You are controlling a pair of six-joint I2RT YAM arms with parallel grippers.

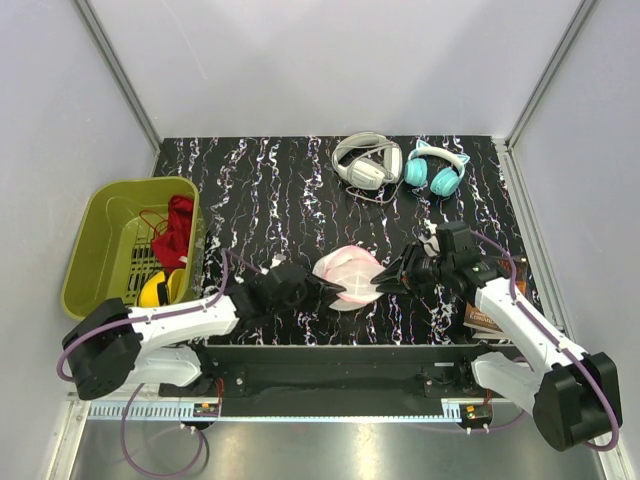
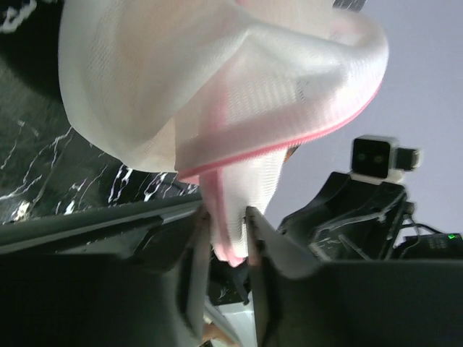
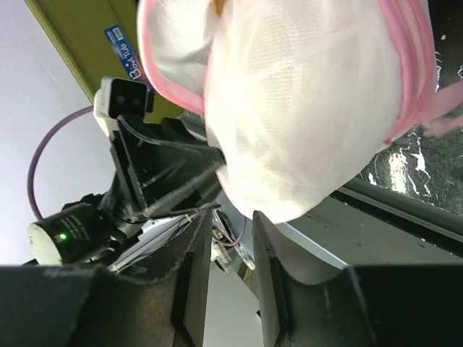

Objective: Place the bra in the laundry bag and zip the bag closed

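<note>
Laundry bag (image 1: 347, 277) sits at the near middle of the black marbled surface (image 1: 260, 190), caught between the two arms. White mesh, pink trim, crumpled rather than domed.

Left fingers (image 2: 269, 264): nearly closed, pinching a fold of the bag's mesh and its pink edging; the fold hangs down between them.

Right fingers (image 3: 194, 289): a narrow gap stands between them, and the gap itself looks bare. The bag's lower bulge lies right at one fingertip (touching or just in front, cannot tell), so I cannot tell whether they have hold of it.

Bra (image 3: 221, 6): only a sliver of peach-orange shows at the bag's upper edge in the right wrist view; the rest cannot be made out through the mesh.

Olive-green basket (image 1: 100, 215) at the far left holds a dark red garment (image 1: 178, 230). White headphones (image 1: 367, 163) and teal headphones (image 1: 435, 170) lie side by side at the back, well apart from the bag.
</note>
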